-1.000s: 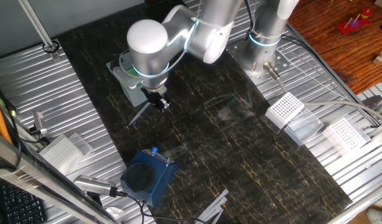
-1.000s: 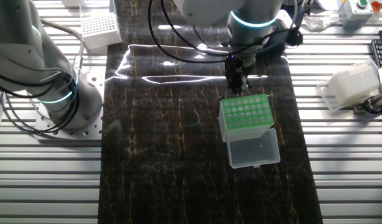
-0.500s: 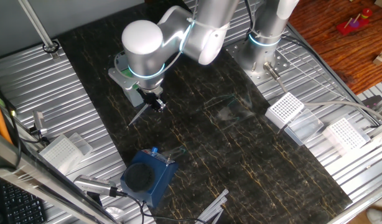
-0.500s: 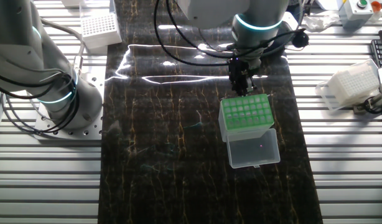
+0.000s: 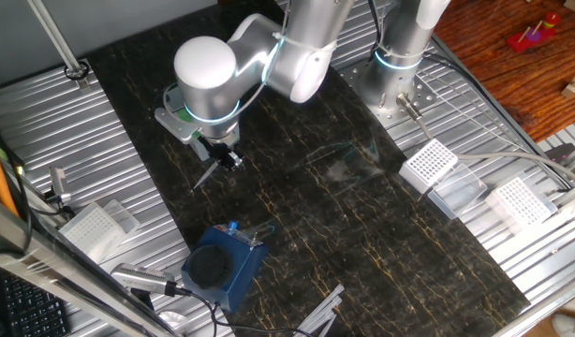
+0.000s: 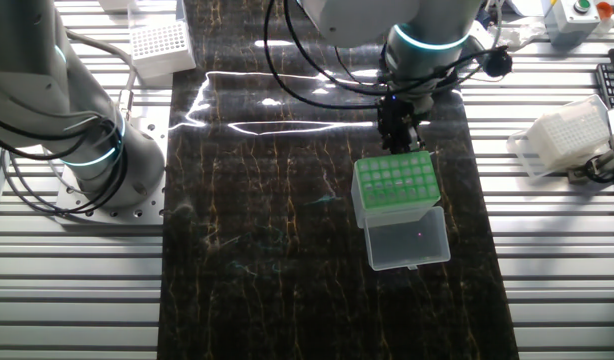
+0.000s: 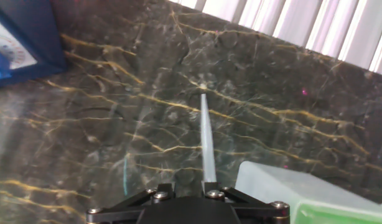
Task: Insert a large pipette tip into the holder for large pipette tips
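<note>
My gripper (image 7: 206,186) is near the large pipette tip (image 7: 206,137), a thin translucent cone pointing away from the fingers on the dark marble surface. In one fixed view the tip (image 5: 207,174) slants down-left from the gripper (image 5: 229,160), its point lying on the table. The holder for large pipette tips (image 6: 391,182), a pale box with a green grid top, stands just in front of the gripper (image 6: 399,135); its corner (image 7: 284,193) shows at the hand view's lower right. The arm hides the holder in one fixed view.
The holder's clear lid (image 6: 408,243) lies open beside it. A dark blue block (image 5: 220,267) stands near the table's front. White perforated racks (image 5: 428,166) (image 5: 520,201) (image 5: 89,227) sit on the ribbed metal sides. A second arm's base (image 6: 87,150) stands at the left.
The arm has shifted sideways with the tip still lying on the table: leftwards in one fixed view, rightwards along the holder's far edge in the other. The holder has not moved.
</note>
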You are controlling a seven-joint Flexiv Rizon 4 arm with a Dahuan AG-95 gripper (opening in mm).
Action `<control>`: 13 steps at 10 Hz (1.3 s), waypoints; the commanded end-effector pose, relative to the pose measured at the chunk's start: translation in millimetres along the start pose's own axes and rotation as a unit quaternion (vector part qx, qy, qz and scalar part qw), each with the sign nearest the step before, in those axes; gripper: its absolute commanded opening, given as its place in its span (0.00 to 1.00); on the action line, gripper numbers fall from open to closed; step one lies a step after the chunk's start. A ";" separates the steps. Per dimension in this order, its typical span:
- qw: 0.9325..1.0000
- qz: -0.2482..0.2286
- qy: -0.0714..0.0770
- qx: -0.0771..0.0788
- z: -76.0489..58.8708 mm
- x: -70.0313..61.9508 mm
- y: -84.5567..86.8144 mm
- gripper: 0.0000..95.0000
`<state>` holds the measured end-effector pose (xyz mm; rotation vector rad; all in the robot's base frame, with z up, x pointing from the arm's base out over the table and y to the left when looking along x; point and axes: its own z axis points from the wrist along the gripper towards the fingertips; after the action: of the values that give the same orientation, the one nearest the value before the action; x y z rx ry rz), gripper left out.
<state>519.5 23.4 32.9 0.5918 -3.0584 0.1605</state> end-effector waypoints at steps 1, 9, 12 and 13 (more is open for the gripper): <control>1.000 -0.006 0.001 0.005 0.8 2.1 -6.7 0.20; 1.000 -0.012 0.001 0.012 7.8 1.9 -14.0 0.20; 0.999 -0.014 0.012 0.039 11.5 1.3 -14.8 0.20; 0.999 -0.014 0.014 0.044 11.7 1.3 -14.8 0.20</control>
<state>524.6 9.4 21.9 0.6322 -3.0270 0.2923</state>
